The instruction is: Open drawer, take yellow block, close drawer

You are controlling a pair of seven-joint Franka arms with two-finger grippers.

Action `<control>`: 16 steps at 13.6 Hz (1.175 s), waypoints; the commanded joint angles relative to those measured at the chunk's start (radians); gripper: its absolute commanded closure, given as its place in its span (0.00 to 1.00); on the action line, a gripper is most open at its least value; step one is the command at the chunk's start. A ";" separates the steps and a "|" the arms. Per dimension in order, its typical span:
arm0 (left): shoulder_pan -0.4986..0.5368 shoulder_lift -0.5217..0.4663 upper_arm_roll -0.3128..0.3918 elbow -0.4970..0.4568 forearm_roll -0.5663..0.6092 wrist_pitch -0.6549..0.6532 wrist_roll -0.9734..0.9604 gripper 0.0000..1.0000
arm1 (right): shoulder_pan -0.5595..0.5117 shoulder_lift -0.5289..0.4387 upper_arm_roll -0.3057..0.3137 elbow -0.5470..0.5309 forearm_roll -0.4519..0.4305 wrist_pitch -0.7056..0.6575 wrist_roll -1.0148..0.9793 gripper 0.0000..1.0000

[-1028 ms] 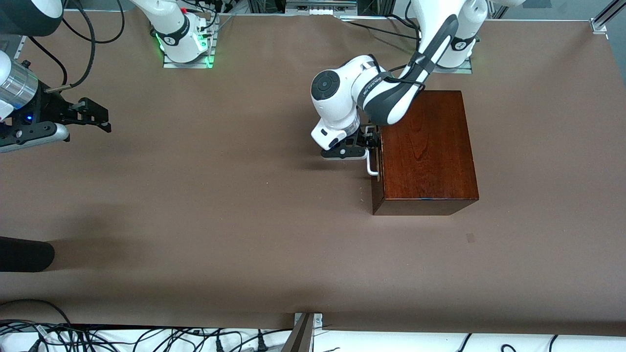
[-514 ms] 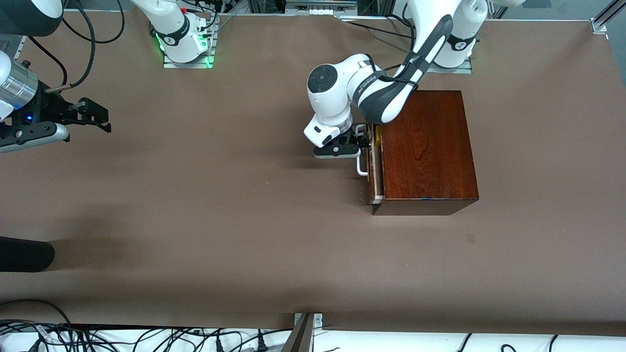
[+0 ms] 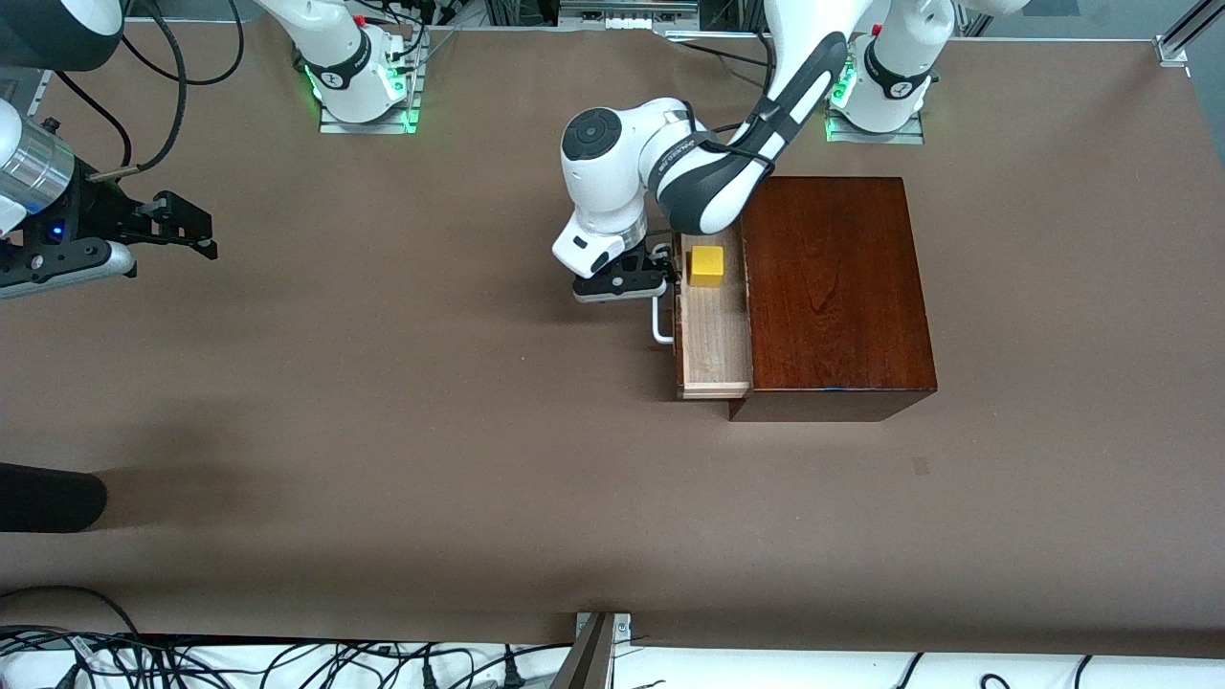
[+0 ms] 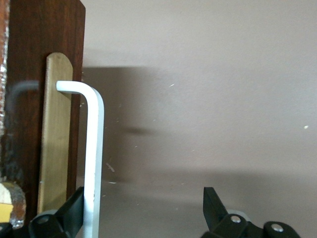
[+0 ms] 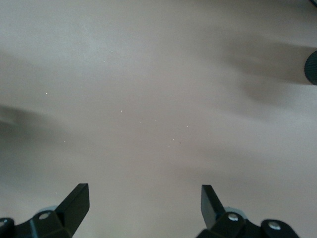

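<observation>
At centre of the front view, the drawer [image 3: 713, 330] has slid much further out, uncovering the yellow block [image 3: 707, 265] inside; left gripper [image 3: 660, 276] spread wide around the handle [image 3: 660, 321], right gripper [image 3: 187, 230] waits open at the frame's left edge

Brown table [image 3: 383, 402]; cables [image 3: 287, 660] along its near edge; perhaps a dark cylinder [image 3: 48, 498].

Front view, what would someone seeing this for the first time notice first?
Probably the yellow block, sitting in the pulled-out drawer of the dark wooden box toward the left arm's end of the table. Next, the left gripper at the drawer's white handle, fingers open. The right gripper waits open over bare table.
</observation>
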 commanded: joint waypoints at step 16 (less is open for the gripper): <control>0.034 -0.071 -0.007 0.196 -0.011 -0.339 0.170 0.00 | -0.020 0.006 -0.008 0.009 0.017 0.026 0.002 0.00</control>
